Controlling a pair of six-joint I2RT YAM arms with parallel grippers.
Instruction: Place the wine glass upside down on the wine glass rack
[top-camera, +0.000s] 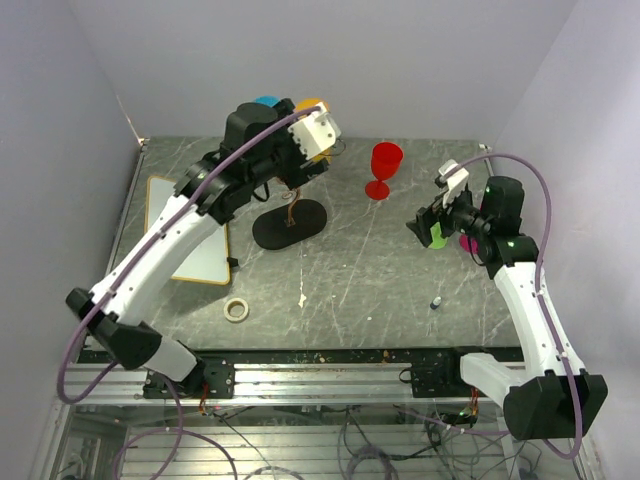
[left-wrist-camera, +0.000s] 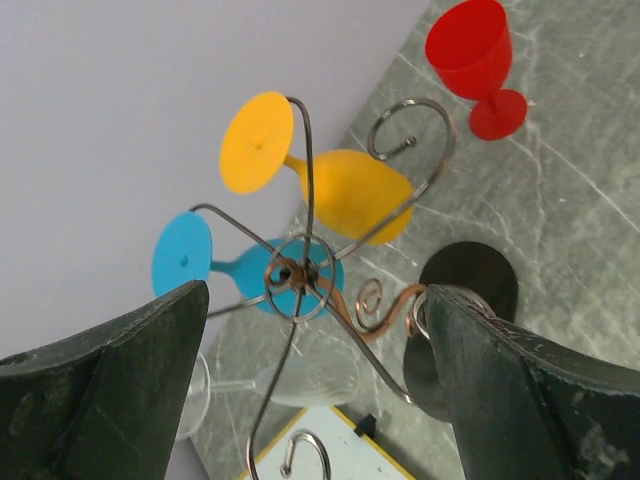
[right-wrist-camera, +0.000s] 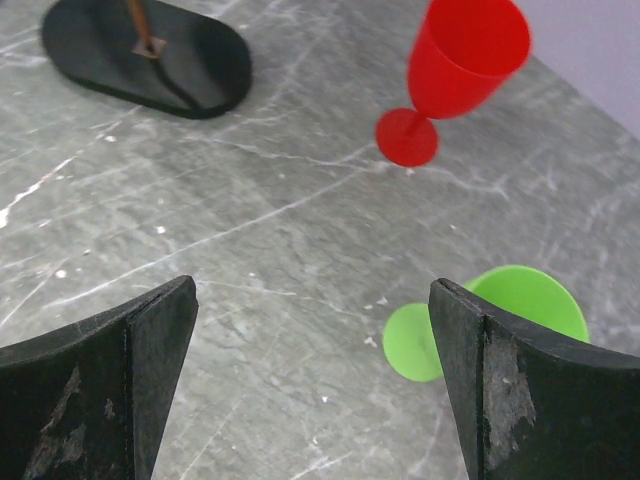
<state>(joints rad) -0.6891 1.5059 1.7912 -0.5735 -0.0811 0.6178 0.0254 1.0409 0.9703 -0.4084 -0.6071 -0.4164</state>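
**Left gripper** (left-wrist-camera: 310, 296): jaws spread, nothing held, straddling the top hub of the wine glass rack (left-wrist-camera: 287, 272) from above.
**Beyond these jaws:** yellow wine glass (left-wrist-camera: 350, 195) and blue wine glass (left-wrist-camera: 182, 255) hang foot-up from the rack's scroll arms.
**Right gripper** (right-wrist-camera: 312, 290): jaws spread, empty, over bare table (right-wrist-camera: 250, 240).
**Green wine glass** (right-wrist-camera: 525, 300): upright, beside the right-hand finger and partly hidden by it.
**Red wine glass** (right-wrist-camera: 465, 55): upright, farther ahead of the jaws.
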